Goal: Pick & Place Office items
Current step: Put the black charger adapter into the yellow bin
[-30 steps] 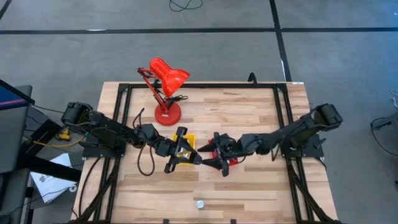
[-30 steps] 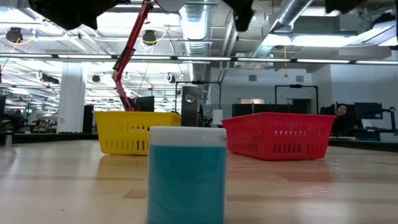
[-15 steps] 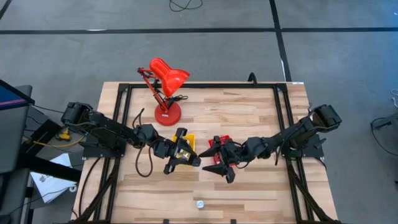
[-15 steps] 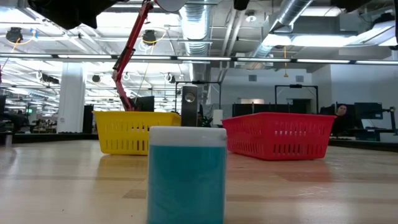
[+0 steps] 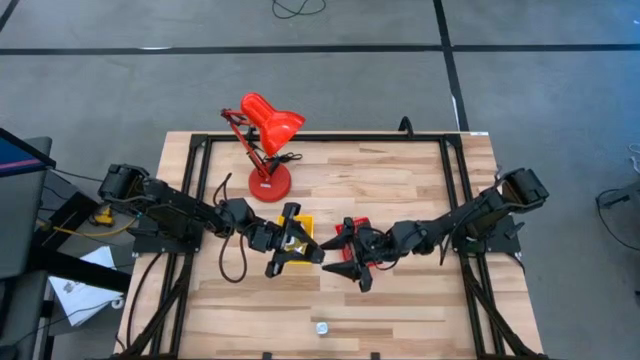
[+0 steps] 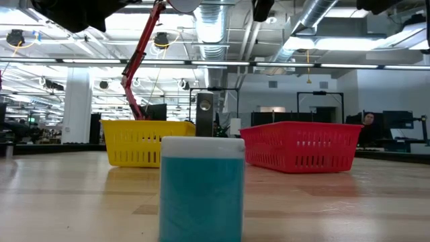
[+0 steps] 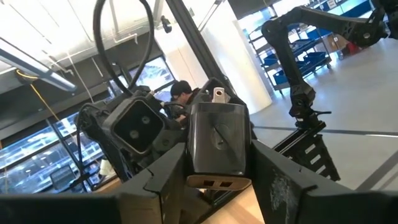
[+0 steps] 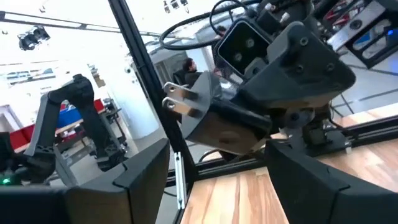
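Above the middle of the tabletop [image 5: 400, 190], the left tool [image 5: 297, 250] clamps a dark plug-in charger [image 7: 216, 140], metal prongs outward, over the yellow basket [image 6: 146, 141]. The right tool [image 5: 352, 270] faces it with fingers spread and empty, beside the red basket [image 6: 302, 144]. A small teal block [image 6: 201, 188] stands alone near the tabletop's front edge.

right gripper [image 5: 345, 268] apparently shifted slightly toward table's front, left arm unmoved
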